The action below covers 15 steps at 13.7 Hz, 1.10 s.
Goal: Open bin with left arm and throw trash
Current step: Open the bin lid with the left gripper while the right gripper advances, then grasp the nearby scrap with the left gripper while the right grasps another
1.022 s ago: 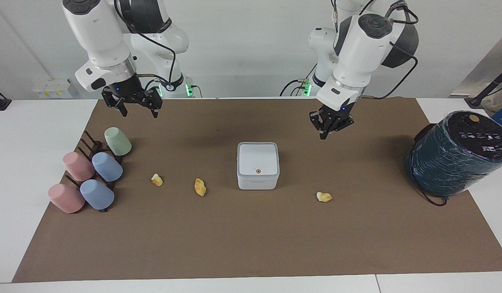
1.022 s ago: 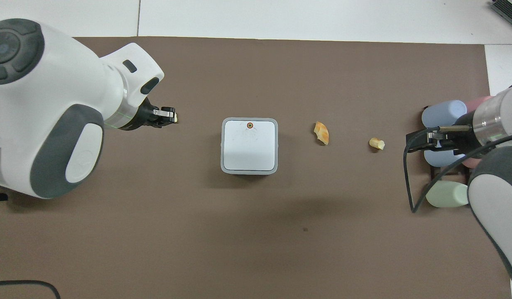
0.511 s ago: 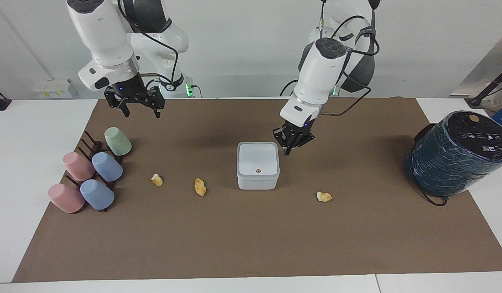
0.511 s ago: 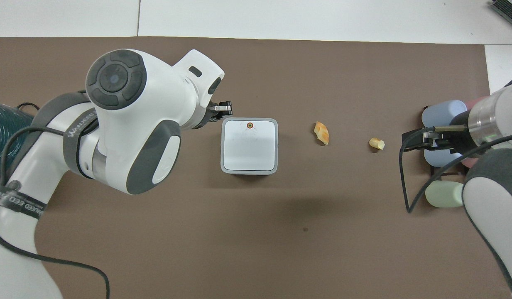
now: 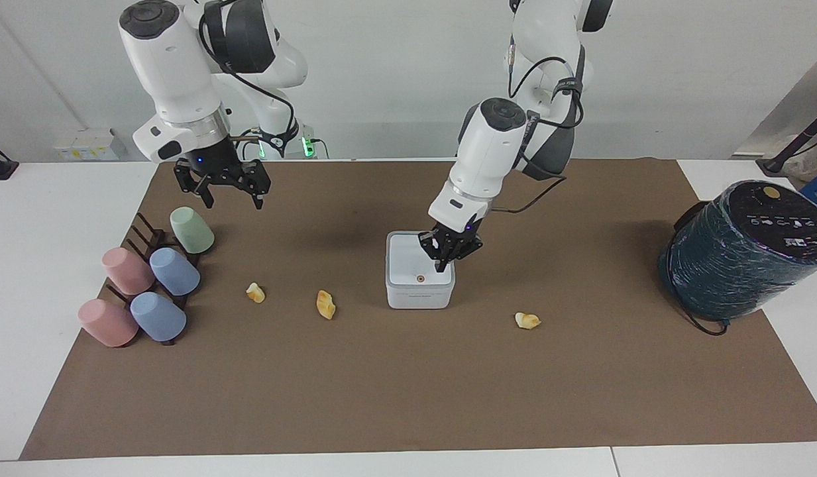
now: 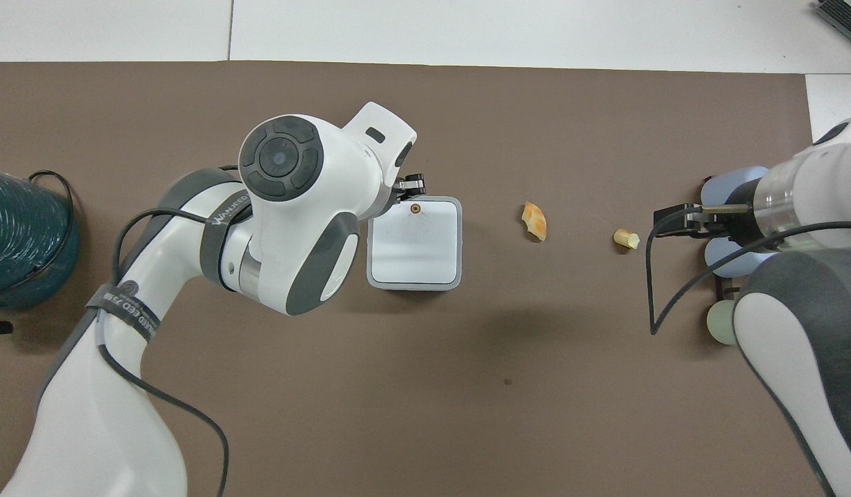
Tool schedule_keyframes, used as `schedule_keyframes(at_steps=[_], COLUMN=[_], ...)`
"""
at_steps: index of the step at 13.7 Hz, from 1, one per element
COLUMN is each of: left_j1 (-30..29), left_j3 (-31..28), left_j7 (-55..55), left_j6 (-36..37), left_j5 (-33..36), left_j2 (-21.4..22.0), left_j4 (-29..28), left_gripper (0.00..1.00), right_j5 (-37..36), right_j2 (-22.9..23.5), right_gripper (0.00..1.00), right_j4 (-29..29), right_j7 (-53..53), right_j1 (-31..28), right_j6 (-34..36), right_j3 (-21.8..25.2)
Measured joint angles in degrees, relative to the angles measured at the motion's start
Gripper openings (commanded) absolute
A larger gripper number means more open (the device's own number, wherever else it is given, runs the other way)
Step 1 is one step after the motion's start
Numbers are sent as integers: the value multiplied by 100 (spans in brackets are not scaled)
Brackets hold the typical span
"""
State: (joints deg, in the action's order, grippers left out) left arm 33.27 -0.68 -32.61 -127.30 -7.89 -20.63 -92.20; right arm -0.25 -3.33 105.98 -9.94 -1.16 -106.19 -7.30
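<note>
The white bin [image 5: 408, 268] stands mid-mat with its grey-edged lid shut; it also shows in the overhead view [image 6: 418, 241]. My left gripper [image 5: 440, 264] is shut and empty. It points down over the lid, on the side toward the left arm's end, close to the orange dot [image 5: 420, 279]; I cannot tell if it touches. In the overhead view the left gripper [image 6: 415, 185] shows at the dot's edge. Three trash scraps [image 5: 255, 292] [image 5: 325, 304] [image 5: 527, 321] lie on the mat; two show from overhead [image 6: 534, 221] [image 6: 627, 239]. My right gripper [image 5: 230, 197] is open, up over the mat near the green cup.
Several pastel cups [image 5: 174, 270] lie on a dark rack at the right arm's end of the brown mat [image 5: 408, 397]. A big dark teal cylinder [image 5: 746, 248] lies at the left arm's end. The left arm's bulk hides the third scrap in the overhead view.
My left gripper has swung from the left arm's end of the mat to over the bin and come down toward its lid. The right gripper has shifted only slightly. Bin and scraps are unmoved.
</note>
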Motion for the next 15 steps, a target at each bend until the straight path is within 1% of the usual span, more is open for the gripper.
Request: schedule_keyframes(at_steps=[2, 4, 5, 7, 9, 10, 12, 13, 14, 15], left_j1=[47, 116, 148, 173, 174, 169, 41, -173, -408, -630], left_j3=[-1, -6, -29, -40, -48, -67, -154, -175, -183, -189], left_j7=[-3, -5, -5, -5, -5, -5, -14, -12, 15, 73], left_j6=[-104, -387, -526, -699, -652, -426, 596, 1130, 1502, 1710], left_j5=[0, 1, 2, 2, 2, 1, 1, 1, 2, 2], left_j2=[-133, -233, -197, -121, -109, -113, -108, -101, -92, -84], left_j4=[-10, -147, -224, -380, -365, -248, 265, 627, 938, 1156], left_gripper=[0, 0, 0, 0, 0, 0, 0, 0, 0, 0], right_j5=[0, 0, 0, 0, 0, 0, 0, 0, 0, 0], right_j2=[9, 44, 115, 420, 889, 1114, 1465, 1563, 1605, 1608], right_gripper=[100, 100, 100, 100, 100, 100, 100, 100, 89, 68], right_j4=[348, 831, 1034, 1246, 1294, 1302, 1351, 1421, 1503, 1576], right_j7=[43, 270, 381, 626, 714, 716, 716, 716, 716, 717], right_j1=[-38, -143, -193, -289, -317, -316, -315, -306, -299, -297], right_j6=[-390, -1031, -1359, -2000, -2640, -2904, -3280, -3395, -3479, -3531], right_j3=[10, 19, 22, 27, 32, 31, 30, 27, 21, 14])
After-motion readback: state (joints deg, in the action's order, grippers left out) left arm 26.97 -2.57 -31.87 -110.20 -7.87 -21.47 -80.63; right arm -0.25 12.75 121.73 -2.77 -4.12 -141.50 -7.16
